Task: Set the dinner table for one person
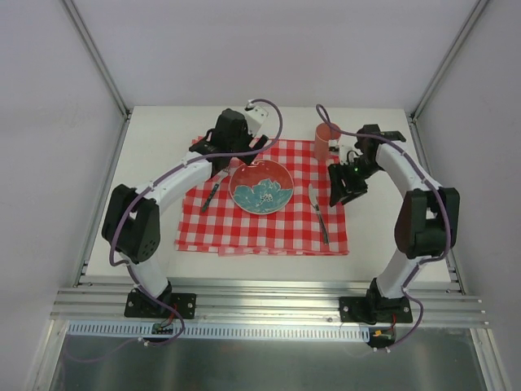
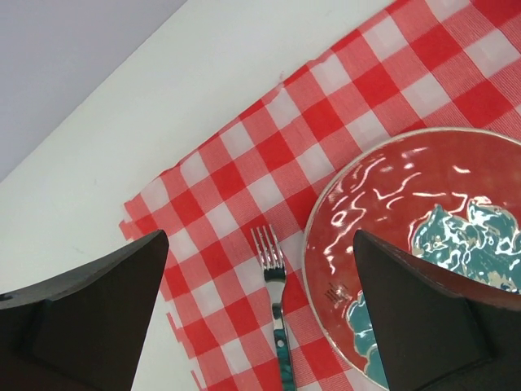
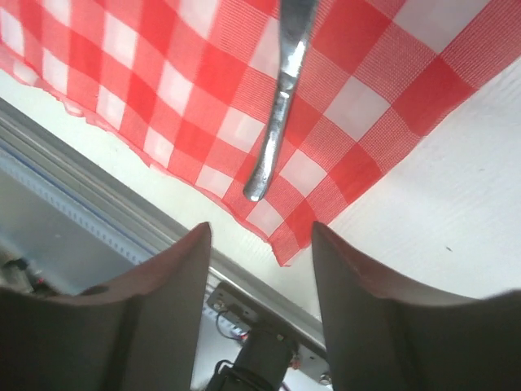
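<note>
Hovering just beside the knife (image 1: pixel 319 213), the right claw (image 1: pixel 339 195) stands with its jaws parted and nothing between them; in the right wrist view the knife lies flat on the checked cloth (image 1: pixel 269 232) beyond the fingertips, untouched. The knife sits toward the plate (image 1: pixel 260 175) from this claw, its long axis running from the far side of the bench (image 1: pixel 163 138) to the near side, handle end pointing at the aluminium rail (image 1: pixel 260 289). The right arm is much the nearer to it. The left claw (image 1: pixel 237 140) hangs wide open and empty over the fork (image 1: pixel 210 195), which lies parallel on the plate's other side. A red cup (image 1: pixel 327 140) stands at the cloth's far right corner. The bench is a flat off-white rectangle, the cloth spread across its middle with bare surface all round. The place setting looks about complete, but the coming move is probably the right claw in over the knife and the left one to the fork
</note>
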Robot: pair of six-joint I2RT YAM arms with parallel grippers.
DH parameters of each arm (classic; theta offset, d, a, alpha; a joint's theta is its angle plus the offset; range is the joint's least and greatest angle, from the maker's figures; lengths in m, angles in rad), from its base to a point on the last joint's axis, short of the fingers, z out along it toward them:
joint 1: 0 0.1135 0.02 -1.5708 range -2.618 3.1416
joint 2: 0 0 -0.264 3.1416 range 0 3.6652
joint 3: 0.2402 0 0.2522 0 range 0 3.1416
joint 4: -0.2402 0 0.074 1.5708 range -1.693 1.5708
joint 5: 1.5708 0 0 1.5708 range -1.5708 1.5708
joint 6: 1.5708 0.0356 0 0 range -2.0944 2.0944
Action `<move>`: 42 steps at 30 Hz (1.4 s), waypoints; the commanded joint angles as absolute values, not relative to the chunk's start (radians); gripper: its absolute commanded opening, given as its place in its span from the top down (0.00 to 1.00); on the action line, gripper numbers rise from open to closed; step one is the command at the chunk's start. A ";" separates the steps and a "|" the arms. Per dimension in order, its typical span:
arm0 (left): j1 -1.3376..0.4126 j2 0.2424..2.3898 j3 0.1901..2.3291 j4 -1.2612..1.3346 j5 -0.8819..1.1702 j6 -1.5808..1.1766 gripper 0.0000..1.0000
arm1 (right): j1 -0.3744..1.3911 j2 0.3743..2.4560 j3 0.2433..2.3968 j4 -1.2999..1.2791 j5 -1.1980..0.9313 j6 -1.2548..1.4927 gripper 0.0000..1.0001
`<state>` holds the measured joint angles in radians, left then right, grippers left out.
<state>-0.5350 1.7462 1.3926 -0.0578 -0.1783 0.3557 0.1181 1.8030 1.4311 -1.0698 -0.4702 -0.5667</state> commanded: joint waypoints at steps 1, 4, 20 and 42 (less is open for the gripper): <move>-0.482 1.651 1.419 -0.067 -0.236 0.242 0.01 | 0.152 1.685 1.471 -1.072 -0.451 -0.586 0.43; -0.442 1.614 1.442 -0.107 -0.180 0.178 0.01 | 0.172 1.637 1.480 -1.010 -0.417 -0.560 0.38; -0.353 1.405 0.983 -0.314 -0.038 -0.098 0.01 | 0.270 1.607 1.269 -0.298 -0.042 -0.130 0.03; -0.259 1.436 0.874 -0.184 -0.100 -0.078 0.01 | 0.405 1.666 1.218 -0.371 0.181 -0.167 0.03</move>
<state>-0.2867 1.4223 0.8448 -0.2337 -0.0635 -0.1043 0.4065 1.7138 1.1889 -0.3828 0.1051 -0.1581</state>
